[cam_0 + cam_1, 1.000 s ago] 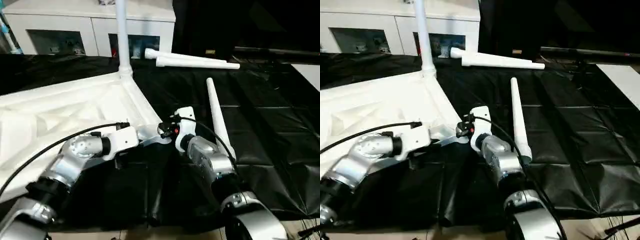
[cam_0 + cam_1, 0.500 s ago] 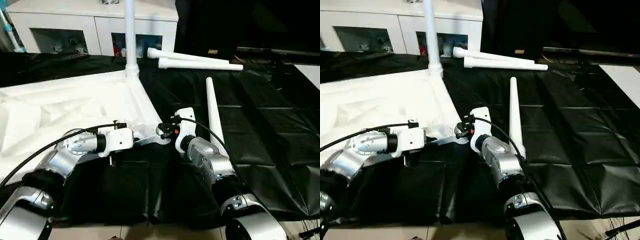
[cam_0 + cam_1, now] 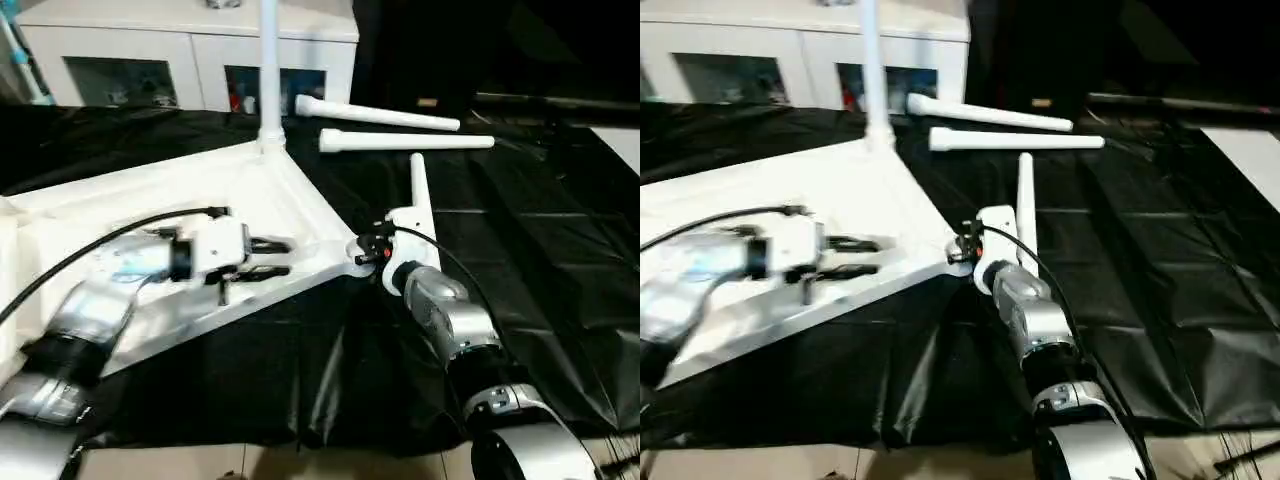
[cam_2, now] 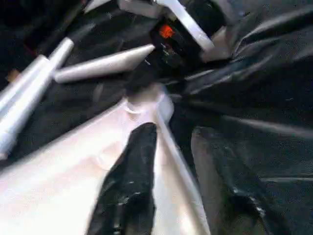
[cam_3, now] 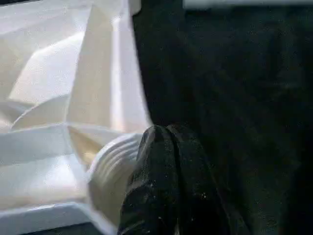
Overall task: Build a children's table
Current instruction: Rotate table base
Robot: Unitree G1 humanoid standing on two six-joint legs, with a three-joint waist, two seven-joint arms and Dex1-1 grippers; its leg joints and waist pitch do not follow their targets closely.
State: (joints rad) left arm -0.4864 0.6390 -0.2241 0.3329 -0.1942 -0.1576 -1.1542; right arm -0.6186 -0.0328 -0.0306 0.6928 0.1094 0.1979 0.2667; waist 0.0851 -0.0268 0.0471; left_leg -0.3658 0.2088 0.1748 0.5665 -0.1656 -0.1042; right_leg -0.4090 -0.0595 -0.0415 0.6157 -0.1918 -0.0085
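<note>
Left end effector (image 3: 282, 257) opened, right wrist view: corner socket (image 5: 110, 169)

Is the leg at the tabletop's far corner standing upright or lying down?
Upright. The leg rises straight from the far corner socket of the tabletop; three other legs lie on the black sheet.

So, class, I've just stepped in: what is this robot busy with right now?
It is putting together a children's table on a black sheet. The white tabletop lies upside down, with one leg already standing in its far corner socket. Three loose legs lie on the sheet: two at the far side and one beside the right arm. The left claw hovers, fingers apart, over the tabletop's near edge. The shut right claw sits at the near corner socket.
</note>
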